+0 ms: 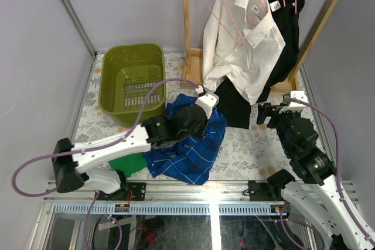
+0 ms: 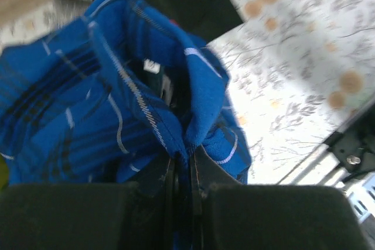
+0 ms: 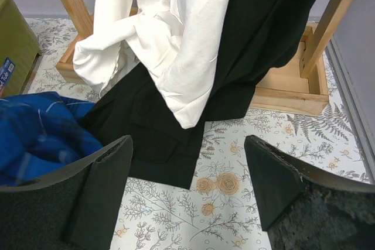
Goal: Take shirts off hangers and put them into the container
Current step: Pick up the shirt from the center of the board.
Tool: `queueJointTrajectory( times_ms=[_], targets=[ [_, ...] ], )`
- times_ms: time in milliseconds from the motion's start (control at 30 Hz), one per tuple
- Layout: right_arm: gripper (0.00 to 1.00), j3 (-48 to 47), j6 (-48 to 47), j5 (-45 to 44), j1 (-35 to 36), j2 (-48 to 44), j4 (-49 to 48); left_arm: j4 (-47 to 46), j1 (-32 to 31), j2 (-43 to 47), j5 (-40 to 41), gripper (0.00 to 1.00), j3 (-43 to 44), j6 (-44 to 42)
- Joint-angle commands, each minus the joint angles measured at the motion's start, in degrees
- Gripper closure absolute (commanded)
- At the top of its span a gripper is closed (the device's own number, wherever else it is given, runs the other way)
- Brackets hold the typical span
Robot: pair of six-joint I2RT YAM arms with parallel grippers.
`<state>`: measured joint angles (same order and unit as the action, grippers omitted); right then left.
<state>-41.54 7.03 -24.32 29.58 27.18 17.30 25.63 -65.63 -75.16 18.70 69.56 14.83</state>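
left gripper (image 2: 181, 175): clenched on the blue shirt (image 1: 193, 147). The left wrist view shows both fingers pressed together with a fold of checked fabric pinched between them. It sits in front of the rack (image 1: 187, 21), near the base's left corner.
right gripper (image 3: 188, 144): released, jaws wide apart with nothing between them. It hovers over the table (image 1: 252, 144) in front of the rack's right end, pointing at the hanging clothes.
blue shirt: off its hanger, in front of the rack base on the near side. It is bunched at the grip, and the rest is spread on the table.
white shirt (image 1: 246, 45): on the rack, on a hanger, with the collar at the top. The sleeves and hem hang down over the rack base.
black shirts (image 1: 290, 24): hang behind and to the right of the white one on the same rack. The lower black fabric reaches the table just in front of the base. I cannot separate the two garments.
hangers (image 1: 214, 4): one bare pink hanger hangs at the rack's left side, beside the white shirt. More pink wire shows at the white and black collars.
container (image 1: 117, 86): left of the rack base, just beside it. It is upright and its slotted bottom is visible.
green cloth (image 1: 126, 165): flat on the table well in front of the rack, partly under the left arm and touching the blue shirt's edge.
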Motion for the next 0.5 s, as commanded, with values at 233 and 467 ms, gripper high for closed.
queueJointTrajectory(
  times_ms=[233,467],
  targets=[
    [0.15,0.3,0.5,0.9,0.2,0.9,-1.6,-3.4,13.3,-9.5,-11.9,0.28,-7.8,7.7],
    [0.14,0.3,0.3,2.7,0.3,2.9,-1.6,-4.3,13.8,-15.8,-12.0,0.00,-11.5,7.3]
  ],
)
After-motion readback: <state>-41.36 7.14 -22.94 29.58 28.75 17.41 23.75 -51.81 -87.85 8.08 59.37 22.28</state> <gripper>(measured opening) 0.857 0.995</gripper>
